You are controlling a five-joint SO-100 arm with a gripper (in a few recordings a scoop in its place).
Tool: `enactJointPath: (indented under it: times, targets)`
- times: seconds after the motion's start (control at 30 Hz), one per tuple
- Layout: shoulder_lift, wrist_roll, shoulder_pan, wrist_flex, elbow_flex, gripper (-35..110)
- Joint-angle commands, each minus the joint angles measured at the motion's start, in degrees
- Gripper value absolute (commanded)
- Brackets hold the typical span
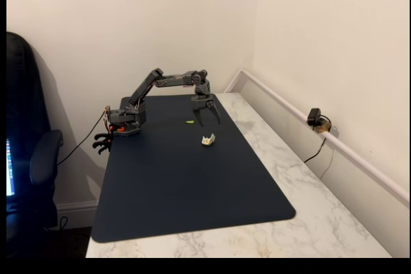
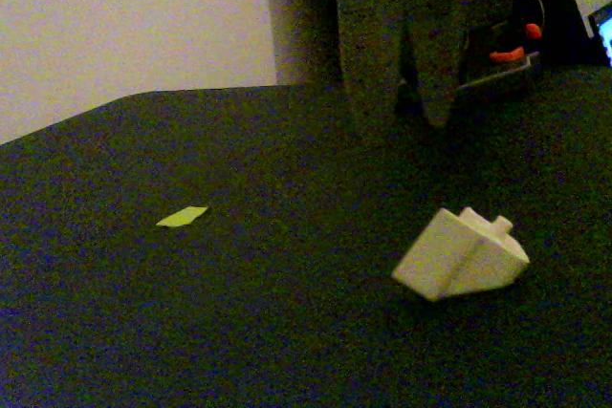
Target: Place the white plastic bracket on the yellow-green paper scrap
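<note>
Here the marble-patterned surface (image 1: 321,222) carries a dark blue mat (image 1: 186,190), and the arm's base (image 1: 125,122) sits at the mat's far left corner, a cable trailing off it toward the wall. A black office chair (image 1: 29,158) stands at the left edge of the wider fixed view, and a small black camera (image 1: 314,118) is perched on the white rail along the right wall. Nothing lies between the task's things; the mat around them is bare.

The white plastic bracket (image 2: 461,257) rests on the mat, an off-white angular piece with a flat sloping face and a small stub on top, tilted onto one edge. The yellow-green paper scrap (image 2: 182,217) lies flat, well apart from it, a thin pointed sliver.

The tool (image 1: 205,115) hangs above the mat, pointing down, near the scrap and a little behind the bracket, its two fingers (image 2: 368,45) spread apart with nothing between them.

No writing can be read.
</note>
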Motion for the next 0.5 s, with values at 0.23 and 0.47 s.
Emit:
enactJointPath:
  times: [0.23,0.47]
  targets:
    - [6.2,1.8,-2.5,-6.2,9.8,36]
    - [8.5,2.5,-3.2,-11.2,16.8,37]
